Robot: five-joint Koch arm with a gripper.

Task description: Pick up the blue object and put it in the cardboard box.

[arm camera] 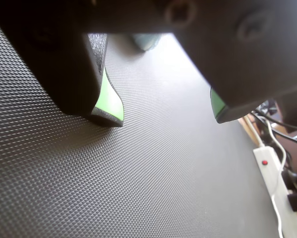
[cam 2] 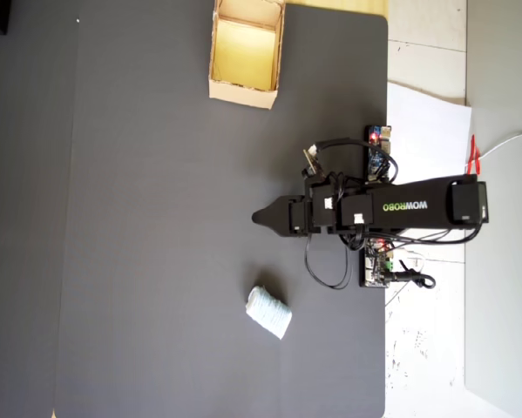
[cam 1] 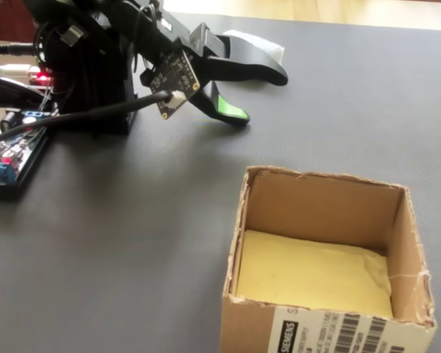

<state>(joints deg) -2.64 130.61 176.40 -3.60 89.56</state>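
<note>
The cardboard box (cam 1: 325,287) had a white label (cam 1: 330,337) that said "SIEMENS" beside a bar code, and the black arm (cam 2: 391,207) said "WOWROBO" in green letters.

From the fixed view the blue object (cam 1: 260,44) peeks out only as a pale corner behind the tool's (cam 1: 263,95) upper jaw, the rest hidden. The cardboard box (cam 1: 308,202) runs off the bottom edge there, its label cut short, and in the overhead view its far wall (cam 2: 247,10) is clipped by the top. In the wrist view a blurred pale shape (arm camera: 147,40) sits at the top, too soft to name.
</note>
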